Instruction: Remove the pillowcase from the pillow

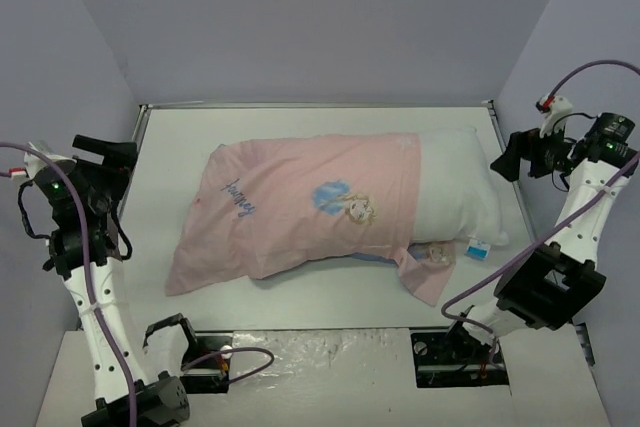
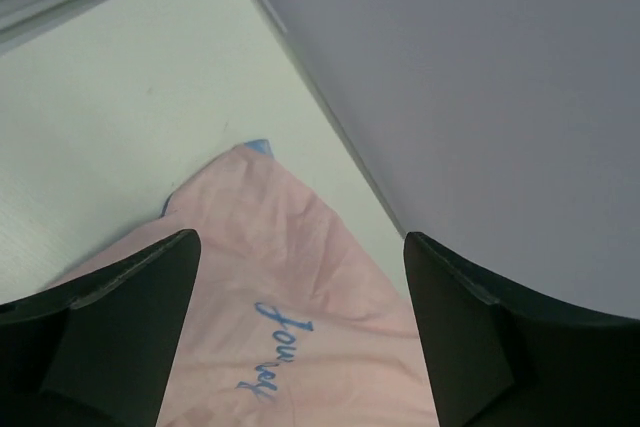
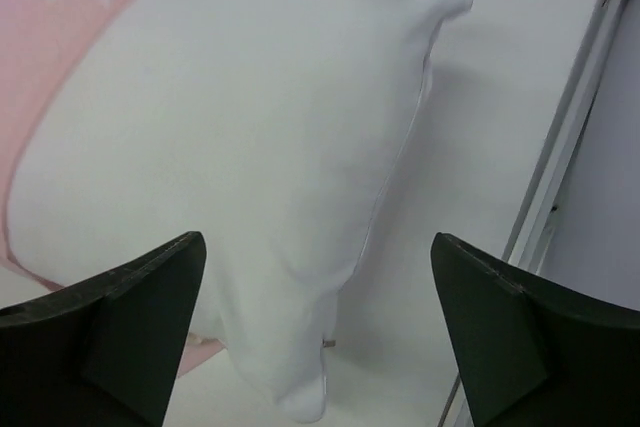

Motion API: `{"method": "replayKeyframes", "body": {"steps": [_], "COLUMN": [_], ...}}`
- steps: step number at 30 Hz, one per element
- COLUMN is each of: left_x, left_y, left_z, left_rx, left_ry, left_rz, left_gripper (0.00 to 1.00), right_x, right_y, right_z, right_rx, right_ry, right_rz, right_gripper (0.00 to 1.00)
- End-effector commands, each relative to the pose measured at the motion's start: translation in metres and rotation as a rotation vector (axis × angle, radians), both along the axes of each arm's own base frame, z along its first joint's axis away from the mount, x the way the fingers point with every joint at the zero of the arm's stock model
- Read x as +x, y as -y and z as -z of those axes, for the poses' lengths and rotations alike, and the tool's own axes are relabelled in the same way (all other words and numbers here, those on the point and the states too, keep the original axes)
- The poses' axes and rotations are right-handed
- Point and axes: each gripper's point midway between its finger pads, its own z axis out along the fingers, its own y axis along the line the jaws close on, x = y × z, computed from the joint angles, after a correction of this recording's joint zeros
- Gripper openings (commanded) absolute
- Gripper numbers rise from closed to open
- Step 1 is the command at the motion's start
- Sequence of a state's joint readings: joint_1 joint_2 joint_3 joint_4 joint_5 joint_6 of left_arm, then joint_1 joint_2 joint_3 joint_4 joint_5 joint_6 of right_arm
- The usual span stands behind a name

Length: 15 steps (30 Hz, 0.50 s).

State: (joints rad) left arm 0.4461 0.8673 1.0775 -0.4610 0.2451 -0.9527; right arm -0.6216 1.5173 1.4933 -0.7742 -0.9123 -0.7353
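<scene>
The pale pink pillowcase (image 1: 300, 207) with a blue "Journey" print and a princess picture covers most of the white pillow (image 1: 458, 187). The pillow's bare right end sticks out of the case, with a small blue-and-white tag (image 1: 478, 246) at its near corner. My left gripper (image 1: 118, 159) is open and empty, raised to the left of the pillowcase's closed end (image 2: 290, 277). My right gripper (image 1: 508, 159) is open and empty, raised to the right of the bare pillow end (image 3: 230, 167). Neither gripper touches anything.
The pillow lies on a white table (image 1: 300, 297) with grey walls at the back and sides. A metal rail (image 1: 320, 104) runs along the far edge. A loose pink flap (image 1: 425, 267) of the case hangs at the front right.
</scene>
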Motion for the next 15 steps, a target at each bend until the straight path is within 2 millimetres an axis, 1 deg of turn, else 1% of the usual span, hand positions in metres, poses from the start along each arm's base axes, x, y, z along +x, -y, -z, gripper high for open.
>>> {"method": "replayKeyframes", "body": {"steps": [1, 2, 3, 4, 5, 6, 7, 8, 9, 10, 11, 12, 13, 14, 15], "left_x": [-0.005, -0.001, 0.005, 0.016, 0.024, 0.033, 0.049, 0.056, 0.064, 0.078, 0.084, 0.090, 0.099, 0.105, 0.112], "left_y": [0.010, 0.018, 0.024, 0.029, 0.046, 0.054, 0.063, 0.082, 0.091, 0.096, 0.106, 0.110, 0.111, 0.111, 0.110], "left_z": [-0.047, -0.046, -0.044, -0.034, -0.026, -0.022, -0.008, -0.003, 0.003, 0.020, 0.019, 0.023, 0.032, 0.030, 0.038], "left_rx": [0.125, 0.103, 0.093, 0.075, 0.062, 0.062, 0.054, 0.045, 0.042, 0.033, 0.031, 0.027, 0.017, 0.016, 0.006], "left_ry": [0.075, 0.077, 0.080, 0.057, 0.038, 0.035, -0.004, -0.018, -0.036, -0.084, -0.090, -0.101, -0.122, -0.113, -0.133], "left_rz": [0.051, 0.089, 0.118, 0.151, 0.212, 0.247, 0.294, 0.363, 0.400, 0.434, 0.466, 0.480, 0.483, 0.479, 0.475], "left_gripper": [0.82, 0.86, 0.86, 0.87, 0.88, 0.89, 0.89, 0.90, 0.91, 0.91, 0.92, 0.93, 0.93, 0.93, 0.93], "right_x": [0.006, 0.016, 0.023, 0.031, 0.041, 0.052, 0.062, 0.071, 0.078, 0.088, 0.102, 0.109, 0.116, 0.125, 0.128], "right_y": [-0.029, -0.030, -0.034, -0.043, -0.046, -0.042, -0.050, -0.050, -0.048, -0.050, -0.046, -0.025, -0.032, -0.030, -0.031], "right_z": [-0.060, -0.057, -0.054, -0.049, -0.036, -0.029, -0.017, -0.014, -0.010, -0.003, -0.004, 0.009, 0.014, 0.016, 0.022], "right_rx": [0.055, 0.081, 0.138, 0.166, 0.200, 0.217, 0.239, 0.282, 0.306, 0.315, 0.301, 0.236, 0.260, 0.245, 0.240], "right_ry": [0.124, 0.102, 0.067, 0.037, -0.011, -0.058, -0.101, -0.117, -0.135, -0.154, -0.126, -0.143, -0.158, -0.132, -0.138], "right_rz": [-0.063, -0.059, -0.025, -0.025, -0.004, 0.079, 0.087, 0.145, 0.198, 0.245, 0.306, 0.476, 0.547, 0.576, 0.580], "right_gripper": [0.92, 0.94, 0.95, 0.96, 0.96, 0.96, 0.96, 0.97, 0.98, 0.99, 1.00, 1.00, 1.00, 1.00, 1.00]}}
